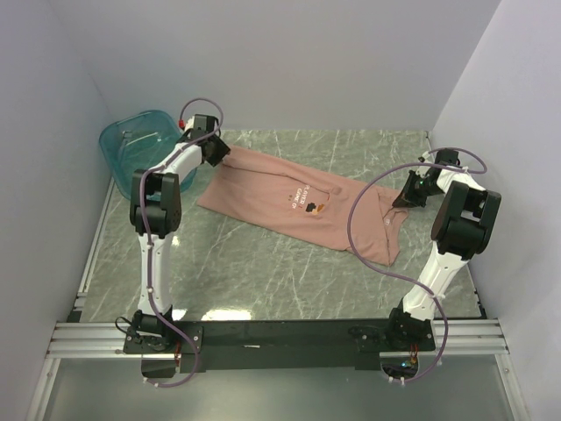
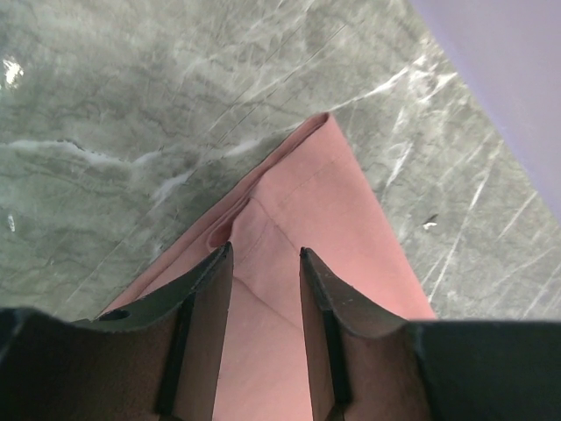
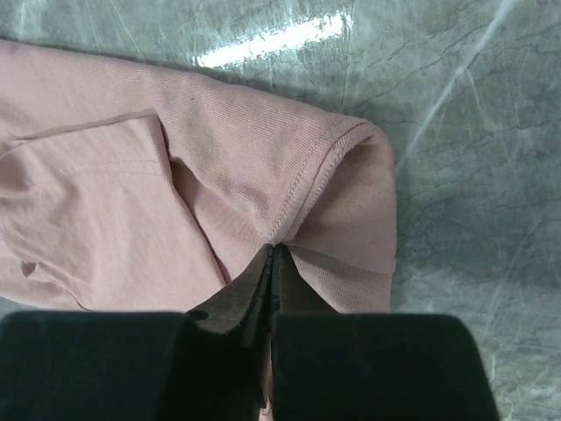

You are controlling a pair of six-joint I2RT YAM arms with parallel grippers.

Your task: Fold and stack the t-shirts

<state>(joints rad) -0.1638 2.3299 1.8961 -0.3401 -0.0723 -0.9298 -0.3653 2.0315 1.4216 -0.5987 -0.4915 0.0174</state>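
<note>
A dusty-pink t-shirt (image 1: 263,189) lies stretched out flat across the marble table, running from far left to near right, with its small chest graphic (image 1: 314,206) facing up. My left gripper (image 1: 217,151) is over the shirt's far-left corner. In the left wrist view it (image 2: 266,254) stands open, the pink cloth (image 2: 324,193) lying under and between the fingers. My right gripper (image 1: 405,197) is at the shirt's right end. In the right wrist view it (image 3: 274,247) is shut on a pinch of the stitched hem (image 3: 307,180), with the cloth bunching around the tips.
A translucent teal tub (image 1: 140,145) stands at the back left, just behind the left arm. White walls close in the table on the left, back and right. The right arm's purple cable (image 1: 353,224) loops over the shirt's right part.
</note>
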